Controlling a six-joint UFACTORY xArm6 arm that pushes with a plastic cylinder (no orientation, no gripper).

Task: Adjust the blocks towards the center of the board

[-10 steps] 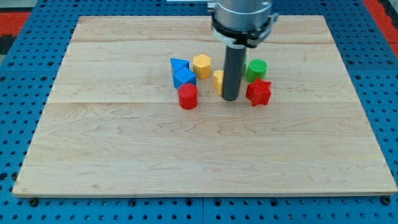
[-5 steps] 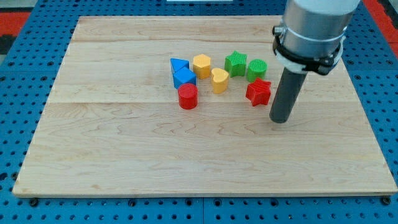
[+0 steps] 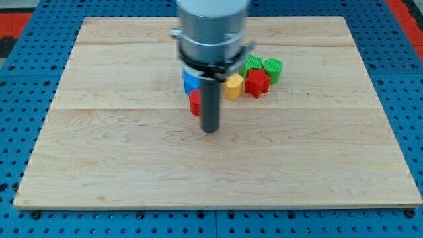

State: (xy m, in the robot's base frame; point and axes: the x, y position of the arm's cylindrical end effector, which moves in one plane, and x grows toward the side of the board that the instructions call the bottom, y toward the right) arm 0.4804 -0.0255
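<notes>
My tip [image 3: 210, 129] rests on the board just below the cluster of blocks, near the board's middle. The rod hides most of the red cylinder [image 3: 194, 102] and part of a blue block [image 3: 191, 82] on its left. To the rod's right sit the yellow heart-shaped block [image 3: 233, 86], the red star [image 3: 257, 82], the green star-shaped block [image 3: 252, 64] and the green cylinder [image 3: 272, 69], packed close together. The yellow hexagon and the second blue block are hidden behind the arm.
The wooden board [image 3: 132, 165] lies on a blue pegboard surface [image 3: 20, 119]. Red pegboard patches show at the view's top corners [image 3: 16, 13].
My tip swung from the right of the red star to below the red cylinder. The red star has shifted up and left, now against the yellow heart and the green blocks.
</notes>
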